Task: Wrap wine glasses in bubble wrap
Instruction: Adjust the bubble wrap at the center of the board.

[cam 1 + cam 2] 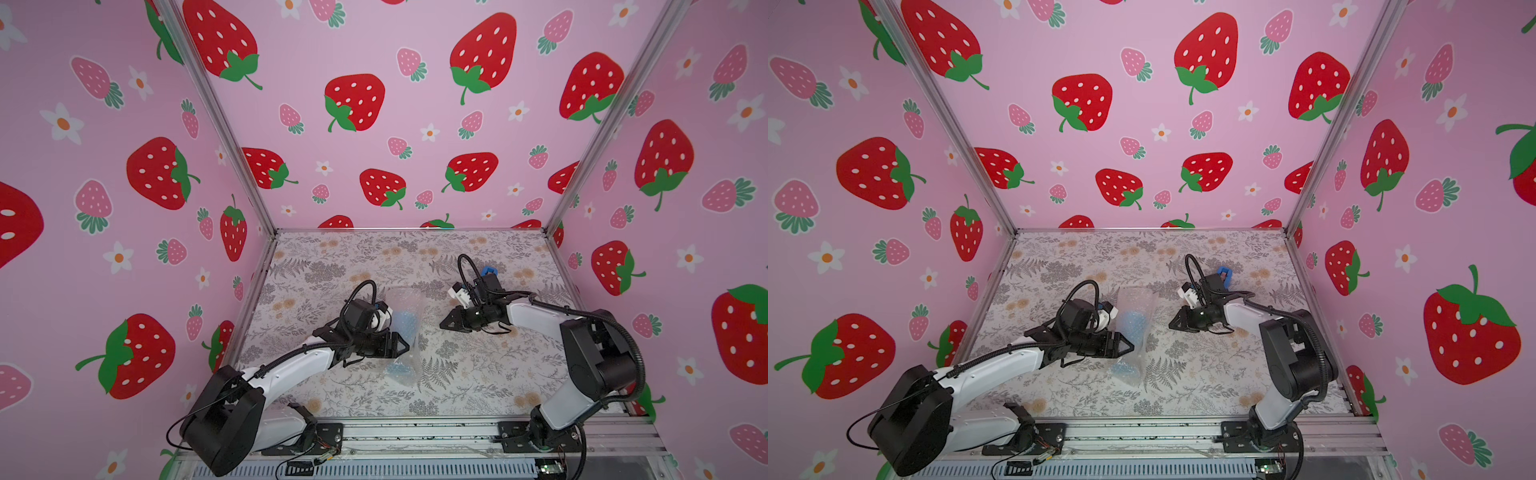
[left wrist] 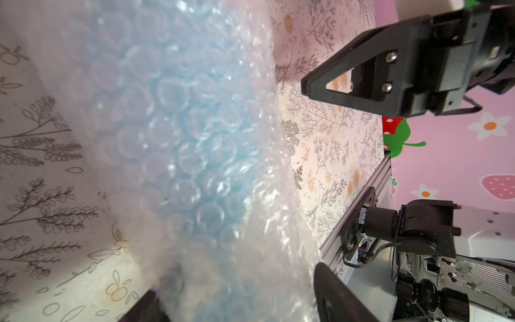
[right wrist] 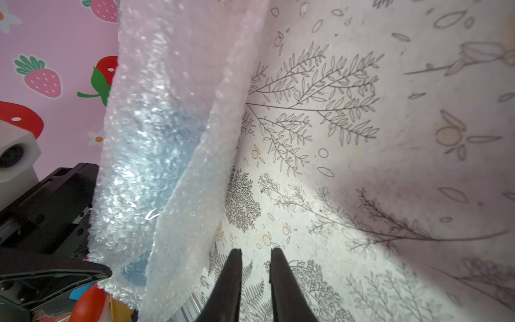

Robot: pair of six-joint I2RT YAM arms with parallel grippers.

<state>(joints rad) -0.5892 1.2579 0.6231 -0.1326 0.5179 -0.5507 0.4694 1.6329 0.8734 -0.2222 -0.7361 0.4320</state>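
From where I stand the job looks well along. The goblet (image 1: pixel 404 322) lies on its side near the middle of the floral table (image 1: pixel 332 257), just below centre in both top views. The bubble wrap (image 1: pixel 405 297) is rolled around it, so the pale blue only shows through the clear bubbles in patches.

The left gripper (image 1: pixel 405 345) comes in from the lower left of the frame and sits at the bundle's side. In the left wrist view its fingers (image 2: pixel 334 292) stand wide apart at the bottom edge with the wrapped goblet between them. I can't tell whether they are pressing on it or only bracketing it.

The right gripper (image 1: pixel 444 326) hangs just right of the bundle, clear of it. In its own wrist view the jaws are nearly together with a thin gap, and there is only table beneath them, so it holds nothing.

To my eye the rolling is done and the finishing is left. In the right wrist view a long edge of the sheet lies over the roll as a loose flap, and the upper end in a top view stands open like a tube. I see no tape on it. The small blue tape dispenser (image 1: pixel 489 272) sits behind the right arm, right of centre. I'd guess the ends need tucking and the seam needs fixing.
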